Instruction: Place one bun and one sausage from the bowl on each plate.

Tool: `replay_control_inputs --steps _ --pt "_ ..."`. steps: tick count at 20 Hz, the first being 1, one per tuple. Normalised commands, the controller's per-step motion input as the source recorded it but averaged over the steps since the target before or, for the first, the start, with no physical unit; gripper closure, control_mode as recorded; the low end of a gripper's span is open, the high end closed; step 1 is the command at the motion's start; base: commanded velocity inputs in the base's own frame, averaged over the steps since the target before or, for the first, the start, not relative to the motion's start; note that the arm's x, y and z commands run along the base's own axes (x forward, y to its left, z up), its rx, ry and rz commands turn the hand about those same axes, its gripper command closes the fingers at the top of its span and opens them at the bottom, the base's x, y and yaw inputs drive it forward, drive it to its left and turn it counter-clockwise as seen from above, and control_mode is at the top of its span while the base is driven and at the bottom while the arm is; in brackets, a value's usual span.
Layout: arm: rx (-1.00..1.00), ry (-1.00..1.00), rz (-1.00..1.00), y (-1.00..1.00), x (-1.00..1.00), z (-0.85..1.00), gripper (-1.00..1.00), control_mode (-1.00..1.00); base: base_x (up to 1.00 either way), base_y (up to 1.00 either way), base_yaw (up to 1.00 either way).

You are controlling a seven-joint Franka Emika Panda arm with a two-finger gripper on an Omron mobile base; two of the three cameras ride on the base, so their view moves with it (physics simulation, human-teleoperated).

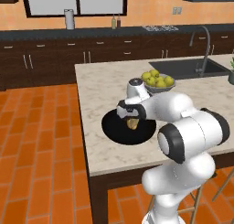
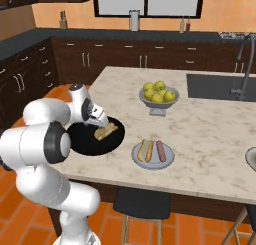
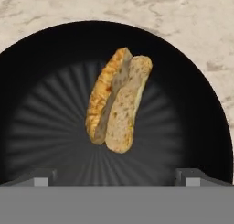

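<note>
- Left base view: the black bowl [image 1: 114,127] sits on the marble worktop [image 1: 105,81] near its front edge, and one bun [image 1: 133,123] lies inside it, towards the middle. The gripper [image 1: 129,118] hangs directly above that bun, partly hiding it. A grey footed bowl of yellow-green fruit [image 1: 157,80] stands beyond the black bowl, well apart from it
- Right base view: the bun [image 2: 105,131] lies in the black bowl [image 2: 85,141], just under the gripper [image 2: 101,123]. Beside the black bowl, nearly touching its rim on the side away from the arm, is a pale grey-blue plate [image 2: 153,161] that carries a second bun [image 2: 145,149] and a sausage [image 2: 161,151] lying side by side. The fruit bowl [image 2: 159,96] is behind the black bowl, farther across the worktop
- Hand view: the bun [image 3: 118,99] lies split side up near the centre of the black bowl [image 3: 41,81]. The two fingertips [image 3: 42,177] of the gripper [image 3: 116,178] stand spread wide on either side, clear of the bun and holding nothing
</note>
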Motion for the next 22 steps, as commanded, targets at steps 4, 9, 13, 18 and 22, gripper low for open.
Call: replay_control_inputs --steps 4,9,13,18,22 --pt "-0.05 0.09 0.0 0.17 0.6 -0.31 -1.0 -1.0 0.0 0.0 0.0" --pt "-0.03 0.12 0.0 0.0 0.28 -0.32 -1.0 -1.0 0.0 0.0 0.0" --pt "-0.04 0.05 0.0 0.0 0.29 -0.47 -1.0 -1.0 0.0 0.0 0.0" --pt "-0.01 0.02 0.0 0.0 0.13 -0.22 -1.0 -1.0 0.0 0.0 0.0" --pt "0.0 0.05 0.0 -0.03 0.0 -0.18 -1.0 -1.0 0.0 0.0 0.0"
